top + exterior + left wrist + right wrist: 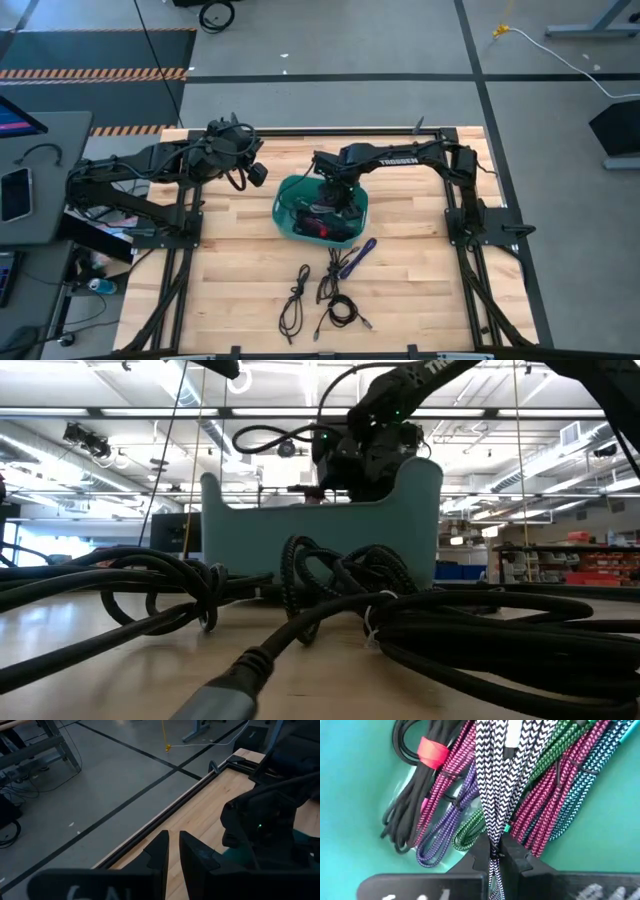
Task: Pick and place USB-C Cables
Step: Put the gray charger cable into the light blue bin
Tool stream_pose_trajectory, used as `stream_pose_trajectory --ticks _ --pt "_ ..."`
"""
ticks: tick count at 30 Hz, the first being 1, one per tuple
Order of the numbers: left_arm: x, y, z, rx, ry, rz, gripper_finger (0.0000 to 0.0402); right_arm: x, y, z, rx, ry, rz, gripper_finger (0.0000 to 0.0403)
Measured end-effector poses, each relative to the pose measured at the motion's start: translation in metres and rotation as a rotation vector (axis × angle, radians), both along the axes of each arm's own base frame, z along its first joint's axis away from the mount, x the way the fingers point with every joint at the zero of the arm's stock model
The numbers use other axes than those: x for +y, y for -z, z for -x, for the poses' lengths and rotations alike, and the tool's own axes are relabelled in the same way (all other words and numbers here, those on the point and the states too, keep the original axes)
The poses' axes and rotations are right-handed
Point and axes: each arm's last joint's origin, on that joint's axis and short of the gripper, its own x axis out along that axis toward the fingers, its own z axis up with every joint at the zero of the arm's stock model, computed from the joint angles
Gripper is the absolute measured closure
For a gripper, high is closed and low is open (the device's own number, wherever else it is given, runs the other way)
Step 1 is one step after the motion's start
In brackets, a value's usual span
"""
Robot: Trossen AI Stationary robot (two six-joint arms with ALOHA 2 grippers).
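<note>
Only the right wrist view shows the right hand pinching a black-and-white braided cable inside the teal bin, among magenta, purple, green, blue and black USB-C cables. From above, that hand sits low in the bin at the table's middle. The left hand, pressed nearly together and holding nothing, hangs over the far left of the table, near its far edge rail. Four cable bundles lie on the near table: three black and one purple. The wood to either side lies open.
</note>
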Motion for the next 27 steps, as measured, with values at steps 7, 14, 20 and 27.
stream_pose_trajectory --ticks 7,14,20,27 --pt "0.0 0.0 0.0 0.0 0.0 0.0 0.0351 0.004 -0.005 -0.004 -0.004 -0.001 0.055 0.0382" --pt "0.0 0.0 0.0 0.001 0.0 0.0 0.0351 0.008 -0.011 -0.007 0.004 0.046 0.043 0.0358" --pt "0.0 0.0 0.0 0.004 0.0 0.0 0.0351 0.007 -0.023 -0.011 -0.023 0.05 0.051 0.0275" --pt "0.0 0.002 0.001 0.028 0.0 0.001 0.0351 0.002 -0.06 -0.018 -0.059 0.08 0.174 0.0251"
